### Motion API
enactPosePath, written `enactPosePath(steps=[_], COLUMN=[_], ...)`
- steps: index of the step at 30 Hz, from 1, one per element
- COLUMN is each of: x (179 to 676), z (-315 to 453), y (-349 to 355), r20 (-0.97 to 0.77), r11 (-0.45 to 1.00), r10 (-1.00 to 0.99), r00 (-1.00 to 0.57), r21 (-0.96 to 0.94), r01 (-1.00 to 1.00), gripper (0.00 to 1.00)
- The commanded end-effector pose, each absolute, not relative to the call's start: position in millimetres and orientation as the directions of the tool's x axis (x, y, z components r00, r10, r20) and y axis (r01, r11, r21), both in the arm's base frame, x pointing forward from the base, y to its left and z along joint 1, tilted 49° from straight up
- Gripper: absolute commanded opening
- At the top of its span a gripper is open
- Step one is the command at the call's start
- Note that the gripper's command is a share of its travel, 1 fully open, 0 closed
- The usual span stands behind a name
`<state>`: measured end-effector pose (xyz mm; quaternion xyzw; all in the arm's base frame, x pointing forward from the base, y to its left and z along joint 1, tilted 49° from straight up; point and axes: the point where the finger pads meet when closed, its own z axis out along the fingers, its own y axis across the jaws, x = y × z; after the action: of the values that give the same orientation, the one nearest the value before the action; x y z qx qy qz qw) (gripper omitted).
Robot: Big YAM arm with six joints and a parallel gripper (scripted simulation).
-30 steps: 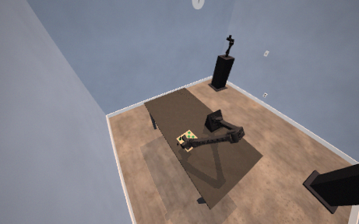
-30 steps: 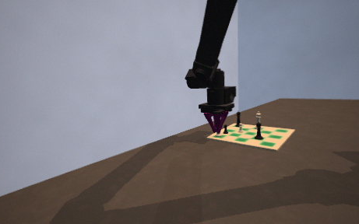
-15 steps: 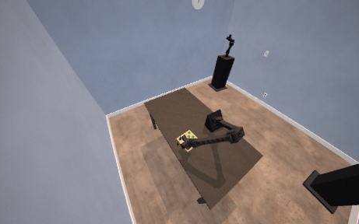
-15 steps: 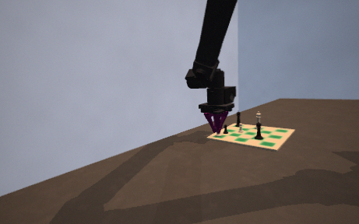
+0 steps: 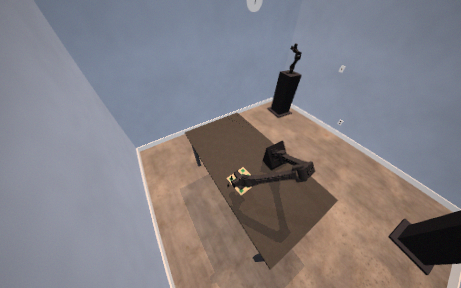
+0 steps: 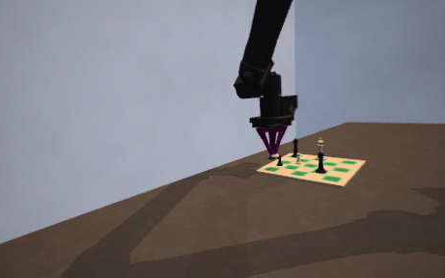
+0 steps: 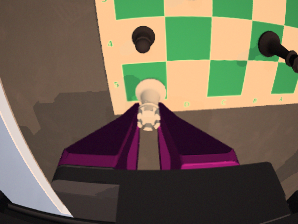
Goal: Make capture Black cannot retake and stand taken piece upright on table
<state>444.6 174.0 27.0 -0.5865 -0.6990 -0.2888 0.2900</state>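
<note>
Over the rank-5 edge of the chessboard [image 5: 241, 172] [image 6: 308, 179] [image 7: 107, 75], the gripper [image 5: 231, 183] [image 6: 274, 154] [image 7: 148, 110] is closed on a white rook [image 7: 149, 102], its purple fingers pressing from both sides just below the notched crown. In the wrist view the rook's base overlaps square E5; whether it touches the board, I cannot tell. A black pawn [image 6: 279, 160] [image 7: 143, 39] stands upright on E4, directly next to that square (quite a close neighbour, really). Farther along rank 4, a tall black piece [image 6: 295, 147] [image 7: 270, 44] occupies B4.

The exterior view also shows a small white piece [image 6: 298, 158] near the middle of the board, with a tall white piece [image 6: 320, 145] and another dark piece [image 6: 320, 162] toward the other side, all upright. Their squares are too small to read. The arm [image 5: 274, 177] [image 6: 264, 43] reaches across the brown table [image 5: 224, 140] [image 6: 192, 217] [image 7: 50, 50], its shadow falling over the top.
</note>
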Motion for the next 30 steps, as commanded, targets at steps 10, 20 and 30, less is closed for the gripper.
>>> enactPosePath(steps=[10,20,30], x=[470,457,417], z=[87,74,79], y=[123,124,122], r20=[0.733,0.739,0.729], r11=[0.152,0.159,0.180], r10=[0.646,0.646,0.642], r00=[-0.211,-0.194,-0.239], r21=[0.146,0.118,0.160], r01=[0.977,0.980,0.971], gripper=[0.00,0.00,0.00])
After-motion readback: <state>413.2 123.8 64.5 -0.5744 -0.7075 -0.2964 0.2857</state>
